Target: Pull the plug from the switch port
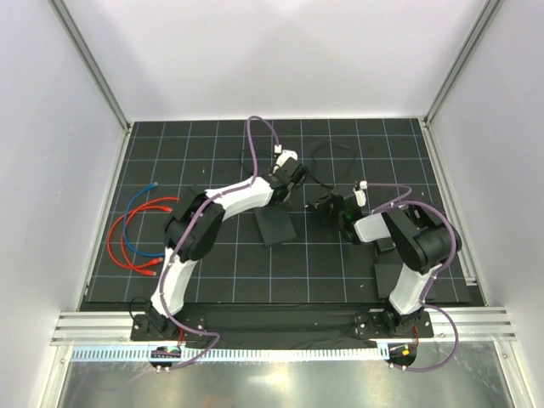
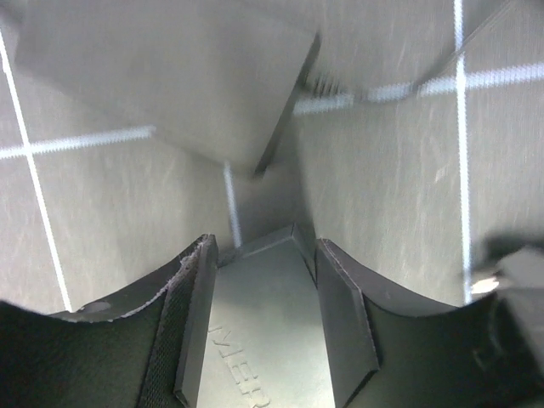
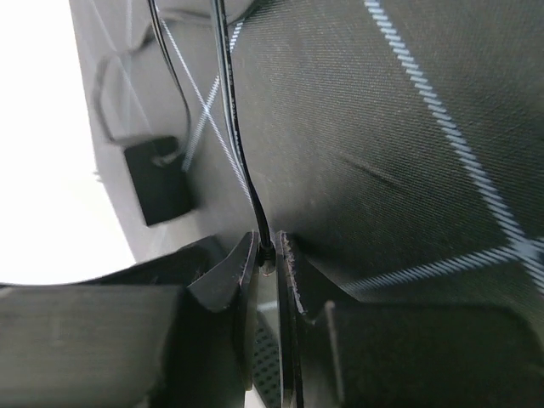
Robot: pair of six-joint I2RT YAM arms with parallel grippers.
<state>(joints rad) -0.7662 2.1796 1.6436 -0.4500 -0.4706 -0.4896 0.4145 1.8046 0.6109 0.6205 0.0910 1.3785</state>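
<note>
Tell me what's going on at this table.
Two robot arms are working on a plug and a switch. The left gripper straddles the switch, a finger against each side, bracing it. The right gripper is pinched shut on a thin black cord that runs away across the mat. Whether the plug has come out of its port cannot be seen from these views.

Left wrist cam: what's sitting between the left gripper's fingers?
The switch, a flat black box with embossed lettering, fills the gap between the fingers; the left wrist view shows it.
</note>
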